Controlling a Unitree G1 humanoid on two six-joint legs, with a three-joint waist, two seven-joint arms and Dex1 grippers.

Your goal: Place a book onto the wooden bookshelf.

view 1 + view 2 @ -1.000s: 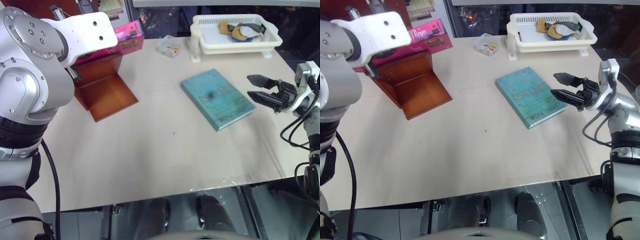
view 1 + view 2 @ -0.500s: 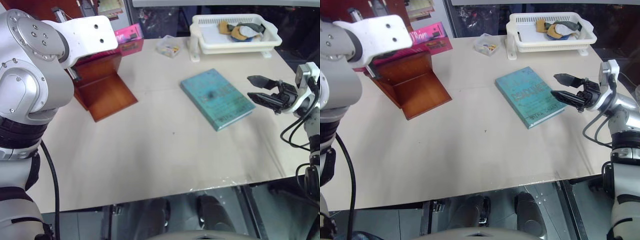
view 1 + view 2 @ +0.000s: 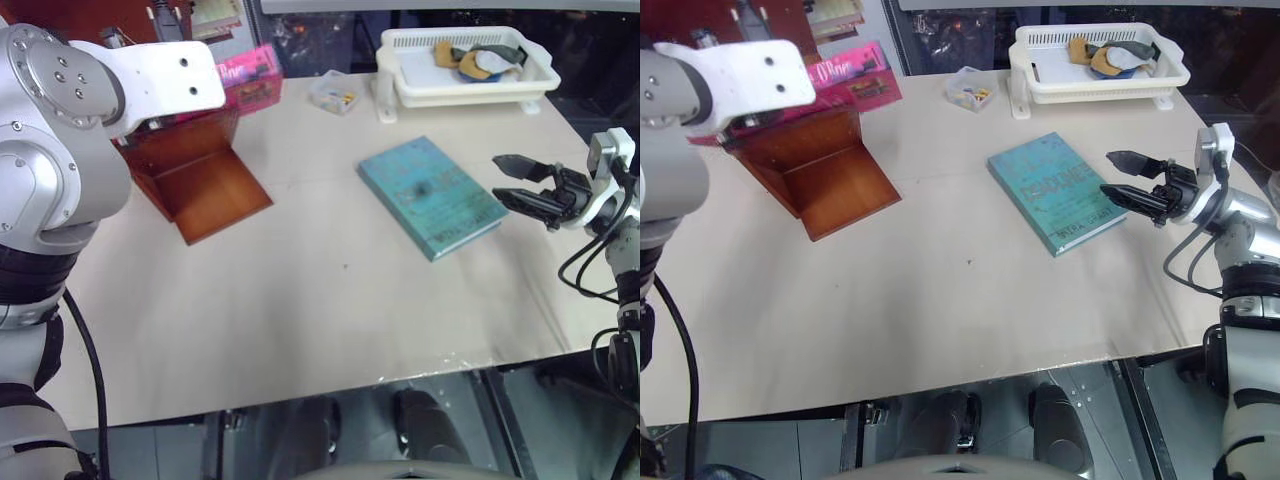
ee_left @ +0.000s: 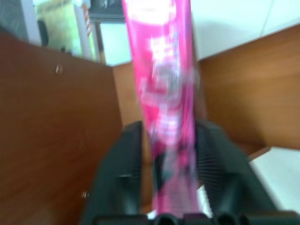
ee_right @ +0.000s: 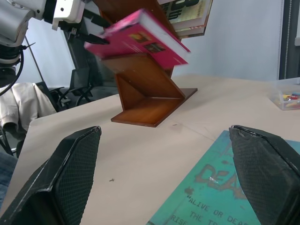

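We are loosening our left hand (image 4: 164, 154) around the thin magenta-pink paperback book (image 3: 245, 75), now resting on the glossy reddish-brown wooden bookshelf (image 3: 200, 175) at the counter's far left corner; placing seems almost finished. Our right hand (image 3: 1122, 175) is waiting open.

On the beige table (image 3: 330, 300) a teal-green book (image 3: 431, 196) lies flat, turned at an angle to the table's edges. At the far edge stands a white plastic tray (image 3: 467, 82) with some cloth items inside. Just beside it, apart from it, sits 1 small clear box (image 3: 336, 94) holding small colored pieces.
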